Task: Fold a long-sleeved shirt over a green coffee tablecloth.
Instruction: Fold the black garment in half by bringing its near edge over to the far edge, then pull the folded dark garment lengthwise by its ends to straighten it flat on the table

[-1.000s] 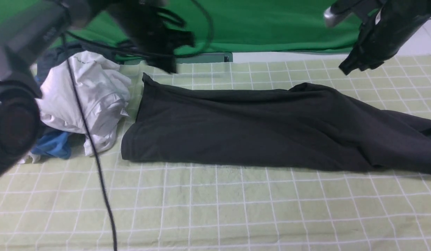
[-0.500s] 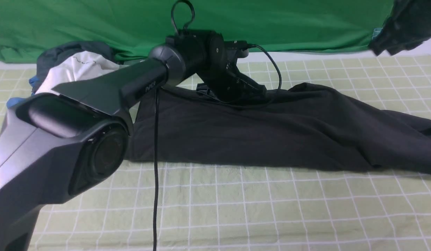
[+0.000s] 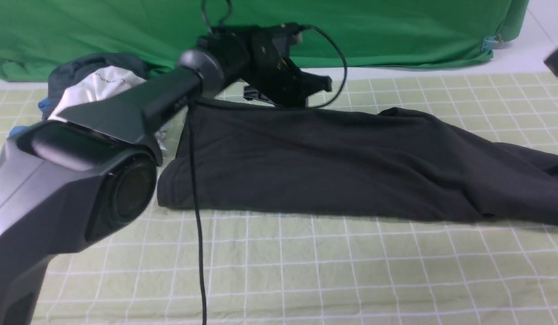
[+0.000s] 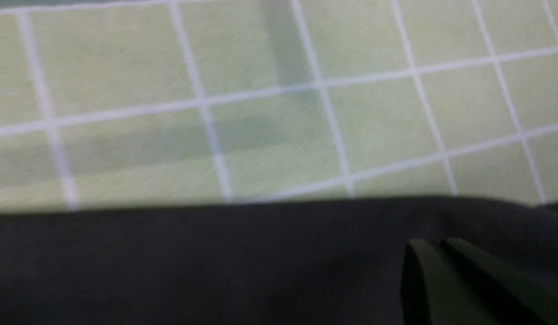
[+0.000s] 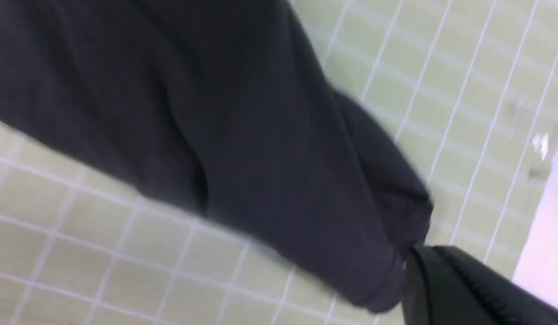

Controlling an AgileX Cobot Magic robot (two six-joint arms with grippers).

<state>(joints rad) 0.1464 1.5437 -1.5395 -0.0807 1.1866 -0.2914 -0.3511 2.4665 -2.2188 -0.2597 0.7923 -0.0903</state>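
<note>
At the left, a pile of garments [image 3: 96, 88] is lying on the green coffee tablecloth [image 3: 279, 280], partly behind the left arm [image 3: 98, 180]. That arm is reaching in from the near left. Its left gripper [image 4: 425, 241] is pointing toward the far side, with its fingers closed together and no cloth visible between them. In the front view it is appearing over the far edge of the shirt, near the middle of the picture; whether it is touching the fabric cannot be determined.

At the centre, the long-sleeved shirt [image 3: 306, 171] is lying across the tablecloth as a wide dark band. Its long axis is running left to right, its right part slanting toward the near side. From the left gripper, the bulk of the shirt is extending toward the near side and to the right.

At the far right, the right gripper [image 5: 412, 248] is showing closed fingers with nothing visibly held. It is standing raised, beyond the far edge of the shirt's right end and apart from it. The left gripper is being judged the nearer to the shirt's main body, the right gripper the nearer to its right end. Any next grasp is likely requiring both grippers to open first, and the right one to move nearward.
</note>
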